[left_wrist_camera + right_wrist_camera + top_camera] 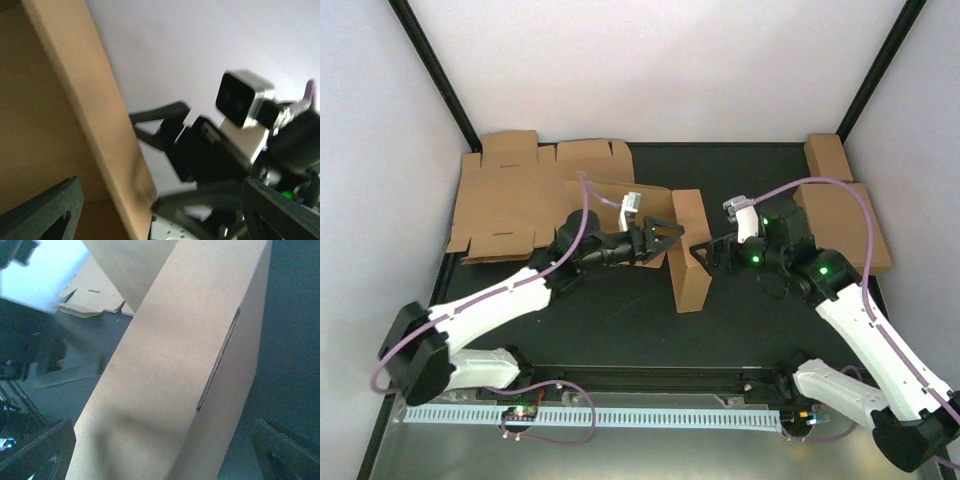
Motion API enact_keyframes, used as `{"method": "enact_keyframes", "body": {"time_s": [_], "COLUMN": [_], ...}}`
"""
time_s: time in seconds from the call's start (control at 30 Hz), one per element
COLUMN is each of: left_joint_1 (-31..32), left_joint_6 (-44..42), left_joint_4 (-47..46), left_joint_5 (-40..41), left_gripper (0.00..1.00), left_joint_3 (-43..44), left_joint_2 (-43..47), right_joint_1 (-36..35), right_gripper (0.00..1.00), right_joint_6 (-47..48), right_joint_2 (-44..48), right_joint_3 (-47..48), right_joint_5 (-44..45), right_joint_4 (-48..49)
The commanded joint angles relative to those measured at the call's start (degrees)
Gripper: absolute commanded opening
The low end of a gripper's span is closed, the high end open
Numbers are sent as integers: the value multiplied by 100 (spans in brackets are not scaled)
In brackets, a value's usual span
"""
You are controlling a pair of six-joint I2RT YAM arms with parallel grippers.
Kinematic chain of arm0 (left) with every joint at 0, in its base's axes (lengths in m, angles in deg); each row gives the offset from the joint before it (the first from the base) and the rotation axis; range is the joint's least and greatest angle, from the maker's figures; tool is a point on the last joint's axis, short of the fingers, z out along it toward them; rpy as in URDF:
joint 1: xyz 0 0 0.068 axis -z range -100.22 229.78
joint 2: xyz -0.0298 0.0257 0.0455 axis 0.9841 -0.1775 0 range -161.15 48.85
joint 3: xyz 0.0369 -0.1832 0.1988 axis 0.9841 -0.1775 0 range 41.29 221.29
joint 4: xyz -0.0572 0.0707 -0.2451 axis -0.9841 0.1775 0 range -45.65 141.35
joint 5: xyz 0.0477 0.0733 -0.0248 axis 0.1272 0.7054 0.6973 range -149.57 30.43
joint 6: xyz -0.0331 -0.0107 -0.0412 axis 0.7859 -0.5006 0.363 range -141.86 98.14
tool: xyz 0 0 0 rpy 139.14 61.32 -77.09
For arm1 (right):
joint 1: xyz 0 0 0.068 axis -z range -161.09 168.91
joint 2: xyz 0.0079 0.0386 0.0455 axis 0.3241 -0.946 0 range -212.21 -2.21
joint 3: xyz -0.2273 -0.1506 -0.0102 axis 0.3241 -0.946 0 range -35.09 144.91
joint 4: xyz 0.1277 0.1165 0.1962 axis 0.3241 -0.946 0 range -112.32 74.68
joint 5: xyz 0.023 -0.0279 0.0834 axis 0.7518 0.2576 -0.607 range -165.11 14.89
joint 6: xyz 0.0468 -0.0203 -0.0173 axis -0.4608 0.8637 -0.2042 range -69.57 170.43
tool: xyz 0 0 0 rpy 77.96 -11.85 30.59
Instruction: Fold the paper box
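1. Nearest the arm bases, the dark worktop (620, 320) is carrying the paper box (690, 262). The box is already folded into a shallow shape and is standing on a narrow edge near the middle.
2. The left end effector (665, 237) and right end effector (705, 250) are flanking the box from either side. Both are holding their jaws spread wide and clamping nothing – probably placed to catch the box should it tip.
3. The overhead view is giving the whole layout. Only the right wrist view is showing a thin slot (217, 360) along the edge of the box's broad face, with that arm's fingers (42, 450) standing off to either side.
4. The left wrist view is offering the box's blurred edge and the other arm's camera (245, 100) beyond it.
5. Farthest back, flat cardboard sheets (505, 200) are lying at the left and a cardboard stack (845, 225) at the right – likely spare blanks.
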Motion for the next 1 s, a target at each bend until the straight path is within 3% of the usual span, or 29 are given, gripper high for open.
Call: {"method": "enact_keyframes", "body": {"time_s": [0.0, 0.23, 0.4, 0.87, 0.97], "left_joint_1": [-37, -32, -100, -248, -263], "left_joint_6": [-993, -2308, -2964, -3469, -3509], "left_joint_4": [1720, 3934, 4863, 5271, 5231], "left_joint_5": [604, 2475, 3629, 3978, 3959], "left_gripper": [89, 88, 89, 90, 90], "left_joint_3": [-163, -367, -389, -163, -141], "left_joint_2": [988, 2785, 3628, 3919, 3855], "right_joint_1": [-49, -374, -1066, -1461, -1319], "right_gripper": [100, 100, 100, 100, 90], "right_joint_6": [155, -55, -480, -892, -859], "right_joint_2": [-461, -1050, -1921, -2581, -2443], "right_joint_3": [877, 1896, 2804, 3037, 2912], "right_joint_5": [553, 1366, 2843, 3512, 3318], "right_joint_4": [-715, -1744, -2475, -2430, -2357]}}
